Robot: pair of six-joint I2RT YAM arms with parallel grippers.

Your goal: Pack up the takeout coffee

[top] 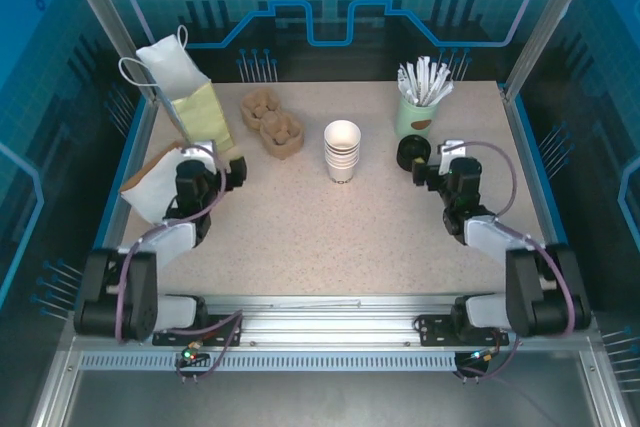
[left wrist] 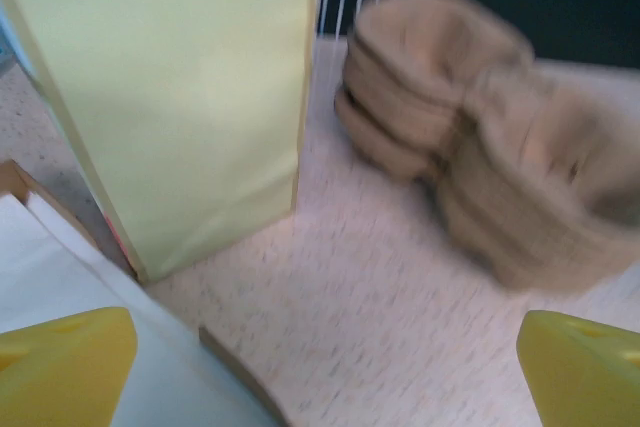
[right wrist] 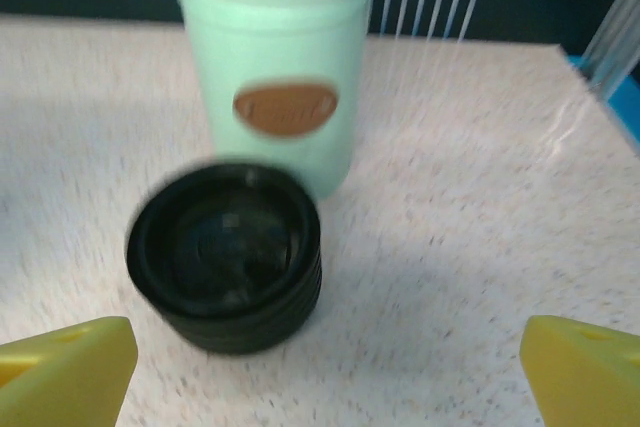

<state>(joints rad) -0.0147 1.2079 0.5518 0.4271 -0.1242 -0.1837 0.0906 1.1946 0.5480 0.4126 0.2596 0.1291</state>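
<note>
Left gripper (left wrist: 322, 372) and right gripper (right wrist: 325, 367) jaws apart; the takeout coffee's makings, white paper cups (top: 342, 150) well left of the mint stirrer holder (right wrist: 275, 67) and black lids (right wrist: 226, 255) just before it, are judged light and crushable, so grip gently mid-wall.

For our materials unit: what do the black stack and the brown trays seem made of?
The black stack looks like plastic: glossy, with moulded ridges. The brown trays look like moulded paper pulp: matte, rounded, though blurred.
</note>
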